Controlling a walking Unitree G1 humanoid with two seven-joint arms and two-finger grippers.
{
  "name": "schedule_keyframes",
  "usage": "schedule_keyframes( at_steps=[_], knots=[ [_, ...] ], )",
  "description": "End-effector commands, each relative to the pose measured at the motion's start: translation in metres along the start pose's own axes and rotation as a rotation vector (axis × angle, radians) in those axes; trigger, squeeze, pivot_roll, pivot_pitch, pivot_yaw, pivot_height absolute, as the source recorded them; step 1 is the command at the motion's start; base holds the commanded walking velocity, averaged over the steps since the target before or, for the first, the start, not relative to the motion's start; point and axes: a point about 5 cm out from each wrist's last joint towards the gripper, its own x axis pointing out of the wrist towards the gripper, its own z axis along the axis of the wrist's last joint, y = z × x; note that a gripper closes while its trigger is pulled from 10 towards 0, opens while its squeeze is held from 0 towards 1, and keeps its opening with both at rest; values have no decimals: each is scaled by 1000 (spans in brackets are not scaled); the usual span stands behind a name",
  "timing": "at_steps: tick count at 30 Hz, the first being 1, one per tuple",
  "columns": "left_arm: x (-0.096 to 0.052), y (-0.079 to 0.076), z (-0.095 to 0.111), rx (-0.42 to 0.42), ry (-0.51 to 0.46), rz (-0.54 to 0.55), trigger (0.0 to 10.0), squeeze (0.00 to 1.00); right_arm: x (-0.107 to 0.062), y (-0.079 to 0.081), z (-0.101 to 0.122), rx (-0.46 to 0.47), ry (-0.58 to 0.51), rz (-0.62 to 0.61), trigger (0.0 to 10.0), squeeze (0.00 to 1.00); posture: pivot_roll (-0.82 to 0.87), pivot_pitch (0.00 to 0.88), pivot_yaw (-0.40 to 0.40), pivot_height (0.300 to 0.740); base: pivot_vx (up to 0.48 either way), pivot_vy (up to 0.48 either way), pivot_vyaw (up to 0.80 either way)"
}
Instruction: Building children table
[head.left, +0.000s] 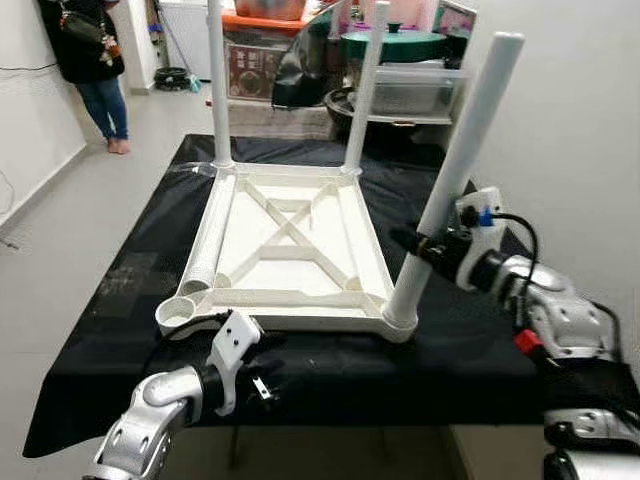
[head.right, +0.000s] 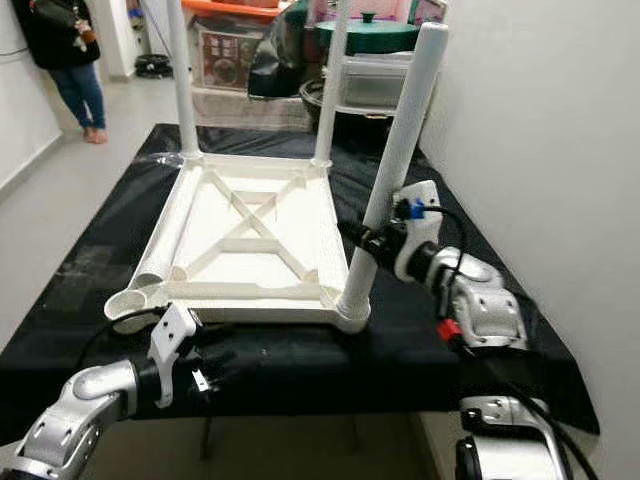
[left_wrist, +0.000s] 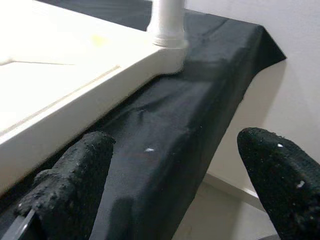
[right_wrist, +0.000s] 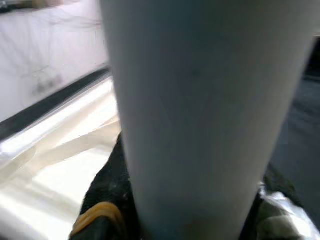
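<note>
We stand before a work table (head.left: 330, 385) draped in a black cloth (head.left: 440, 360), and on it lies the white tabletop (head.left: 290, 250) of the children's table, upside down with its cross-braced underside facing up. Two legs (head.left: 217, 80) stand upright in its far corner sockets, at about 11 and 12 o'clock from us. A third, loose leg (head.left: 212, 235) lies along the tabletop's left rail, its near end beside the empty corner socket (head.left: 180, 313) at 10 o'clock. At 2 o'clock a fourth leg (head.left: 455, 170) sits in the near right corner socket, tilted toward the wall. Our right gripper (head.left: 425, 245) pinches this leg low on its shaft, fingers pressed against it on either side; in the right wrist view the pale tube sits just before the lens. Our left gripper (left_wrist: 170, 190) hovers at 11 o'clock over the cloth's near edge, just beside the tabletop's front rim, fingers (left_wrist: 75, 180) spread wide with nothing between them. Far off at 10 o'clock a person (head.left: 92, 60) stands on the floor.
</note>
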Motion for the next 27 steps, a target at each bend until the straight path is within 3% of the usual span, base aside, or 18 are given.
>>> schedule_keyframes(
  at_steps=[1, 3, 4, 5, 7, 9, 12, 13, 16, 17, 18, 19, 21, 22, 23, 24, 25, 27],
  knots=[
    [0, -1, -2, 3, 9, -3, 10000, 0, -10, -21, -37, 147, 101, -353, 0, 0, 52, 0, -98, 740, 0, 0, 0],
    [0, -1, -1, 4, 8, -5, 10000, 0, -18, -21, -52, 202, 131, -475, 0, 0, 54, 0, -98, 740, 0, 0, 0],
    [1, -2, -1, 5, 10, -9, 10000, 0, -25, 0, -72, 232, 200, -516, 10000, 0, 53, 0, -92, 740, 0, 0, 0],
    [1, -2, -1, 5, 10, -9, 10000, 0, -25, 0, -72, 232, 200, -516, 10000, 0, 53, 0, -92, 740, 0, 0, 0],
    [0, 0, -1, 7, 14, -11, 10000, 0, -22, 34, -74, 204, 215, -397, 10000, 0, 50, 0, -90, 740, 0, 0, 0],
    [-1, 0, -2, 8, 17, -12, 10000, 0, -18, 47, -66, 177, 170, -312, 10000, 0, 43, 0, -87, 740, 0, 0, 0],
    [0, 0, -1, 10, 17, -15, 10000, 0, -15, 50, -48, 165, 63, -204, 10000, 0, 42, 0, -89, 740, 0, 0, 0],
    [1, 0, -1, 10, 16, -16, 10000, 0, -13, 48, -45, 159, 55, -202, 10000, 1000, 43, 0, -90, 740, 0, 0, 0],
    [2, 0, -1, 10, 15, -16, 10000, 0, -11, 45, -41, 150, 54, -209, 10000, 1000, 42, 0, -92, 740, 0, 0, 0],
    [2, 0, -1, 7, 12, -16, 10000, 0, -7, 39, -25, 101, 12, -8, 10000, 0, 39, 0, -94, 740, 0, 0, 0],
    [2, 0, -1, 7, 12, -16, 10000, 0, -7, 39, -25, 101, 12, -8, 10000, 0, 39, 0, -94, 740, 0, 0, 0],
    [2, -1, -1, 5, 10, -16, 10000, 0, -8, 35, -12, 65, -12, 138, 10000, 0, 39, 0, -94, 740, 0, 0, 0],
    [2, -1, -1, 5, 10, -16, 10000, 0, -8, 35, -12, 65, -12, 138, 10000, 0, 39, 0, -94, 740, 0, 0, 0],
    [2, -1, -2, 4, 10, -15, 10000, 0, -17, 32, -6, -18, 6, 327, 10000, 0, 42, 0, -98, 740, 0, 0, 0],
    [2, -1, -2, 4, 10, -15, 10000, 0, -17, 32, -6, -18, 6, 327, 10000, 0, 42, 0, -98, 740, 0, 0, 0],
    [1, -1, -2, 3, 9, -12, 10000, 0, -22, 24, -10, -67, 83, 399, 4588, 0, 47, 0, -102, 740, 0, 0, 0],
    [0, -1, -2, 2, 8, -9, 10000, 0, -21, 15, -16, -84, 144, 345, 0, 0, 49, 0, -106, 740, 0, 0, 0],
    [0, -1, -2, 1, 8, -7, 10000, 0, -19, 9, -19, -92, 182, 296, 0, 0, 49, 0, -106, 740, 0, 0, 0]
  ],
)
